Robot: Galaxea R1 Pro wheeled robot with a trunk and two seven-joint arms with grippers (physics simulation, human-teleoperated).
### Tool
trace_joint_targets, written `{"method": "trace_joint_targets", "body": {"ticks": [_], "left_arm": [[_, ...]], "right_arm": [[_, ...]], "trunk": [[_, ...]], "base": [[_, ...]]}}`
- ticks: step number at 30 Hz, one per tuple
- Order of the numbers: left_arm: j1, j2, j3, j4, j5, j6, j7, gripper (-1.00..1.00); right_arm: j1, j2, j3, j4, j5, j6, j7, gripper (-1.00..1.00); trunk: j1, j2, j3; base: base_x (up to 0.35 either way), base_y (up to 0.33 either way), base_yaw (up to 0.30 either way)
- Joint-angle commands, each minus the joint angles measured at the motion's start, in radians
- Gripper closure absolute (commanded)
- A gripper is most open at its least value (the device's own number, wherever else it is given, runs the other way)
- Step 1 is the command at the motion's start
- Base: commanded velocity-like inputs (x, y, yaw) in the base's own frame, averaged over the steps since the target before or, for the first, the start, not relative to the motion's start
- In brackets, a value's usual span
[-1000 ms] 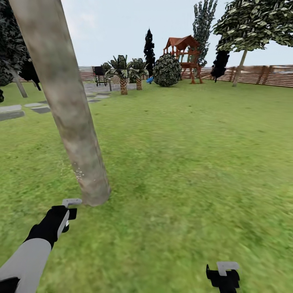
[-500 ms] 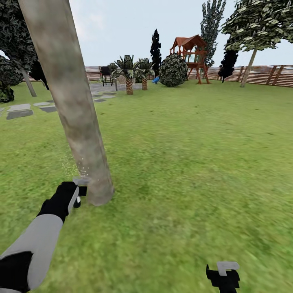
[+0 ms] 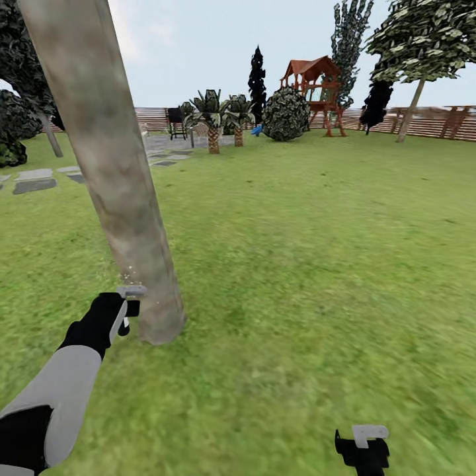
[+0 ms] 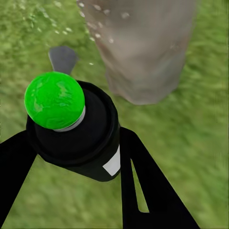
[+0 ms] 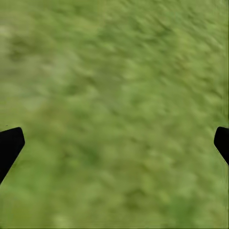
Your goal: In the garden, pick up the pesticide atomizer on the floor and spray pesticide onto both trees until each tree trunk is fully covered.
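My left gripper point(image 3: 128, 308) is shut on the pesticide atomizer point(image 3: 131, 291), a dark cylinder just beside the foot of the near tree trunk point(image 3: 119, 185). In the left wrist view the atomizer point(image 4: 90, 138) has a bright green ball on top, black fingers point(image 4: 143, 191) flank it, and pale droplets point(image 4: 95, 28) hang in front of the tree trunk point(image 4: 143, 47). A second tall tree point(image 3: 411, 102) with a pale trunk stands far right by the fence. My right gripper point(image 3: 362, 441) hangs open and empty over the grass point(image 5: 114, 119).
Lawn stretches ahead and to the right. Grey stepping stones point(image 3: 33, 180) lie far left. Short palms point(image 3: 213, 125), a round bush point(image 3: 285, 116), a wooden play tower point(image 3: 316, 92) and a slat fence point(image 3: 436, 122) line the back.
My left gripper has risen with the atomizer and come closer to the trunk's base. The whole view has shifted a little, so the camera moved. The right gripper holds its place.
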Motion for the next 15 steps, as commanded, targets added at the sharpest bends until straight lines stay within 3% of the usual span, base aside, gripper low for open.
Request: {"method": "trace_joint_targets", "body": {"ticks": [1,7,15], "left_arm": [[-0.001,-0.001,0.002,-0.001,-0.008,0.004,-0.003,1.00],[-0.002,-0.001,0.002,-0.001,-0.009,0.005,-0.003,1.00],[-0.001,-0.001,0.002,-0.001,-0.009,0.005,-0.002,1.00]], "right_arm": [[-0.001,0.000,-0.007,0.002,0.011,-0.003,-0.003,-1.00],[-0.001,0.000,-0.007,0.002,0.011,-0.003,-0.003,-1.00],[-0.001,0.000,-0.007,0.002,0.011,-0.003,-0.003,-1.00]], "trunk": [[0.000,0.000,-0.001],[0.000,0.000,-0.001],[0.000,0.000,-0.001]], "base": [[0.322,-0.084,0.249],[0.303,-0.112,0.265],[0.280,-0.077,0.028]]}}
